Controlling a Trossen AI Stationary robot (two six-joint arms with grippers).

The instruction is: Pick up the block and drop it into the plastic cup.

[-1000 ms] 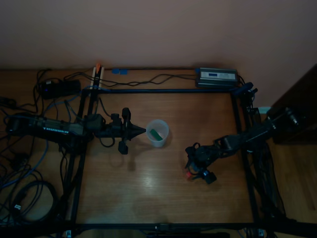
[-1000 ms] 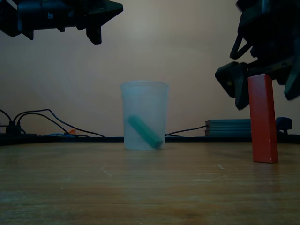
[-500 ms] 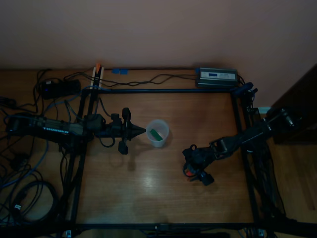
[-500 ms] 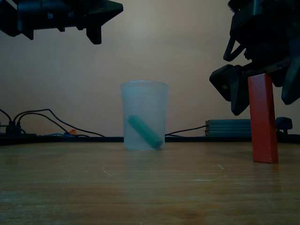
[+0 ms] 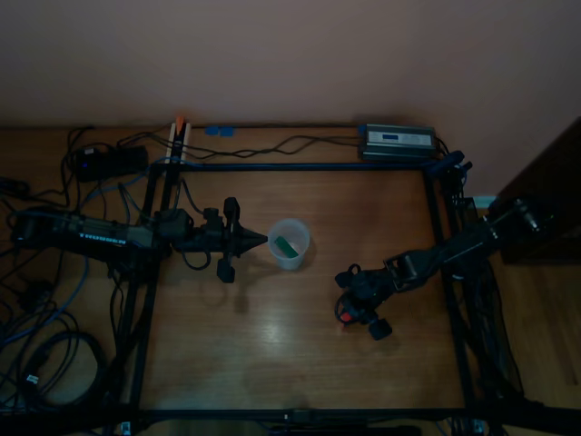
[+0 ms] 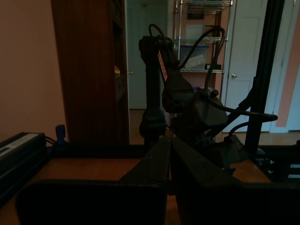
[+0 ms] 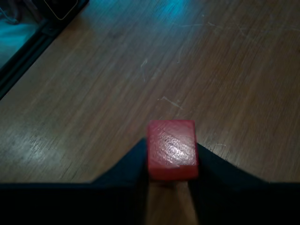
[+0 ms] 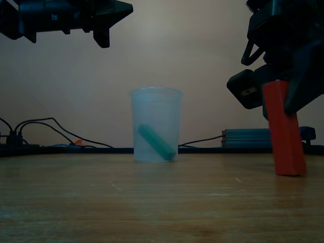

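**Red block gripped at its top end, base on the table**

The short oblong red block (image 8: 284, 129) stands on end on the wooden table (image 8: 152, 202), well off to the exterior view's right of the translucent whitish plastic cup (image 8: 156, 124). It leans slightly, top tipped toward the cup, and its lower end looks to be touching the wood. In the right wrist view the block's (image 7: 171, 149) square end face sits squarely between the two dark fingers, which press on it from both sides. So the right gripper (image 7: 169, 161) is clamped on the block. From above only a sliver of red (image 5: 343, 316) shows under that gripper (image 5: 360, 306).

The cup stands upright, open end up. A green oblong block (image 8: 157, 142) already lies slanted inside it; from overhead it shows as a green patch inside the cup's rim (image 5: 289, 243).

The left gripper (image 5: 260, 240) hangs above table level just beside the cup, on the side away from the red block. Its fingers are pressed together with nothing between them, tips pointing at the cup. The left wrist view shows the two fingers meeting in a closed wedge (image 6: 169, 159).

Step in hand, as I judge it: the grasp is made, the lift not yet begun.

Next move calls for raising the block clear of the table and above rim height, carrying it across to the cup, centring over the opening, then letting go. The tilt suggests the block may swing in the grip.
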